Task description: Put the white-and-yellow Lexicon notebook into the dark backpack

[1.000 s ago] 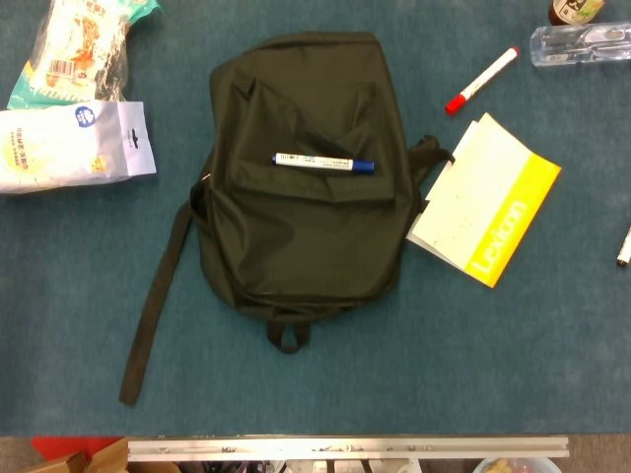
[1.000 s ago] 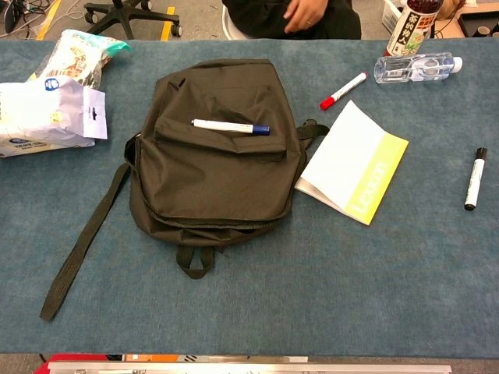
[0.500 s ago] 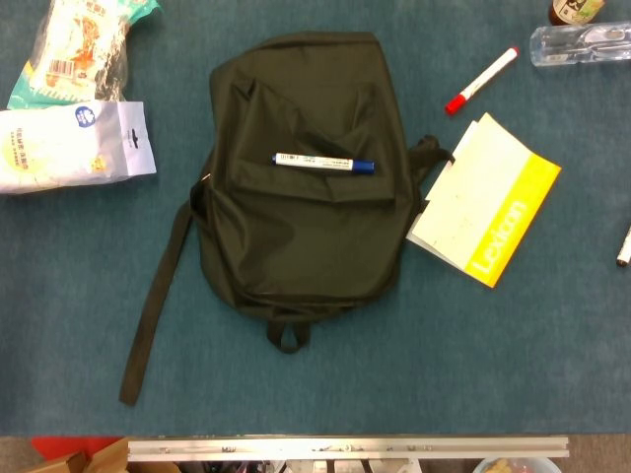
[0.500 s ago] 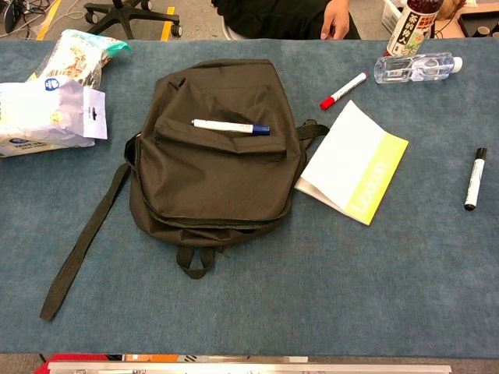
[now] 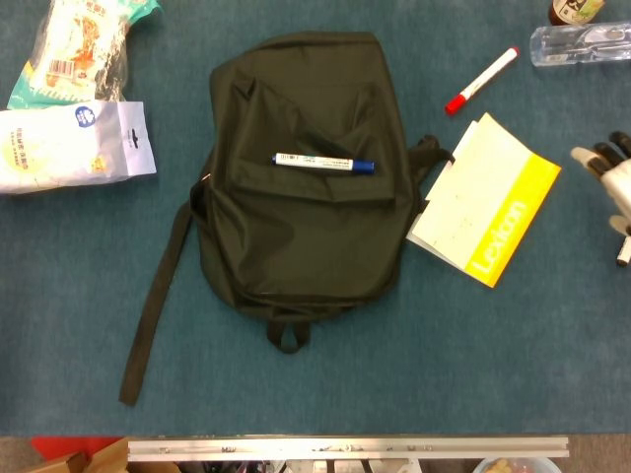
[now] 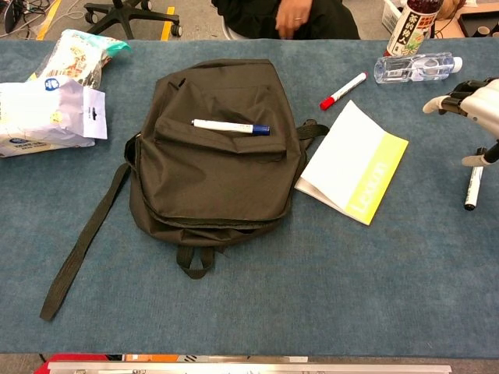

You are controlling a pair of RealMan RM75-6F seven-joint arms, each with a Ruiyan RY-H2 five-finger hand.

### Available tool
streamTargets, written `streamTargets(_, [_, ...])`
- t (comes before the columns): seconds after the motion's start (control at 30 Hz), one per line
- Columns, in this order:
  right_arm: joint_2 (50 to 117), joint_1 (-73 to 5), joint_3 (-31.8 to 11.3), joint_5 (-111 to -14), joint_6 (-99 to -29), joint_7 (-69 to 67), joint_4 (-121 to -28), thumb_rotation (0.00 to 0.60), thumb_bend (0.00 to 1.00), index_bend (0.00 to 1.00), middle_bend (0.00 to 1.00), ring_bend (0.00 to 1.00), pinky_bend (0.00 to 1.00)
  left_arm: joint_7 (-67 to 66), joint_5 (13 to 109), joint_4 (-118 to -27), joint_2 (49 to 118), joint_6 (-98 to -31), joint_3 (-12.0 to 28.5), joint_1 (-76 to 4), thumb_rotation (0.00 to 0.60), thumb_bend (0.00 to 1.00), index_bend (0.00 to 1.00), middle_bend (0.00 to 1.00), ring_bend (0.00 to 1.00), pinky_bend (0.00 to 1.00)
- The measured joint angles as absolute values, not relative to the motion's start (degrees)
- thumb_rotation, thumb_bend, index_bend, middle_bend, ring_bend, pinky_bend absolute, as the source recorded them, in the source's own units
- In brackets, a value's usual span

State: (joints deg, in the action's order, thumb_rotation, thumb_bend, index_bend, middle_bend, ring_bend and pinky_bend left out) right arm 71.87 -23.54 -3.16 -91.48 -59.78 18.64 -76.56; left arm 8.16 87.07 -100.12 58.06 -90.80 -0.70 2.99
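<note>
Lexicon notebook [image 6: 353, 165] flat on desk [image 6: 312, 296], just right of dark backpack [image 6: 210, 156], near corner touching backpack strap. Backpack closed, blue-capped marker [image 6: 231, 126] lying on front pocket. Right hand [image 6: 477, 109] at right frame edge, fingers spread, holding nothing, above black marker [image 6: 472, 187]; bare desk between hand and notebook. Left hand out of view. Red-capped marker [image 6: 343, 90] beyond notebook's far edge.

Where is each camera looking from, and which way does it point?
Head view: high up, pointing straight down at the backpack and notebook; only the right hand shows, at the right edge.
Chest view: lower, tilted forward across the table to a person beyond; the right hand shows, fingers spread.
Both share the backpack, the notebook and that hand.
</note>
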Motion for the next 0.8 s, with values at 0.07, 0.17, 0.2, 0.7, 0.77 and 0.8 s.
streamTargets(0.07, [74.03, -24.63, -3.21, -91.24, -58.70, 19.19, -73.97, 0.600, 0.00, 0.22, 0.31, 0.20, 0.37, 8.02, 86.77, -100.09, 58.16, -90.64, -0.63, 3.02, 0.600, 0.38, 0.16, 0.14, 0.06, 0.09])
streamTargets(0.17, [77.06, -26.32, -3.20, -90.73, -56.69, 19.79, -70.49, 0.600, 0.00, 0.21, 0.30, 0.20, 0.37, 7.93, 86.60, -100.10, 58.25, -90.59, -0.51, 3.04, 0.600, 0.38, 0.16, 0.14, 0.06, 0.09])
streamTargets(0.2, [77.87, -26.82, -3.16, -90.59, -56.11, 19.96, -69.57, 0.600, 0.00, 0.21, 0.30, 0.20, 0.37, 7.91, 86.57, -100.13, 58.26, -90.54, -0.49, 3.04, 0.600, 0.38, 0.16, 0.14, 0.06, 0.09])
streamTargets(0.7, [86.15, -32.12, -2.19, -89.25, -51.77, 21.38, -61.87, 0.600, 0.00, 0.20, 0.29, 0.19, 0.37, 7.40, 85.46, -100.31, 58.25, -89.74, -0.01, 2.91, 0.600, 0.38, 0.16, 0.14, 0.06, 0.09])
streamTargets(0.77, [86.74, -32.67, -2.13, -89.08, -51.44, 21.80, -61.60, 0.600, 0.00, 0.20, 0.29, 0.19, 0.37, 7.48, 85.40, -100.22, 58.29, -89.75, 0.03, 2.96, 0.600, 0.38, 0.16, 0.14, 0.06, 0.09])
streamTargets(0.8, [86.96, -32.86, -2.11, -88.98, -51.27, 22.00, -61.48, 0.600, 0.00, 0.20, 0.29, 0.19, 0.37, 7.51, 85.39, -100.19, 58.29, -89.76, 0.03, 2.98, 0.600, 0.38, 0.16, 0.14, 0.06, 0.09])
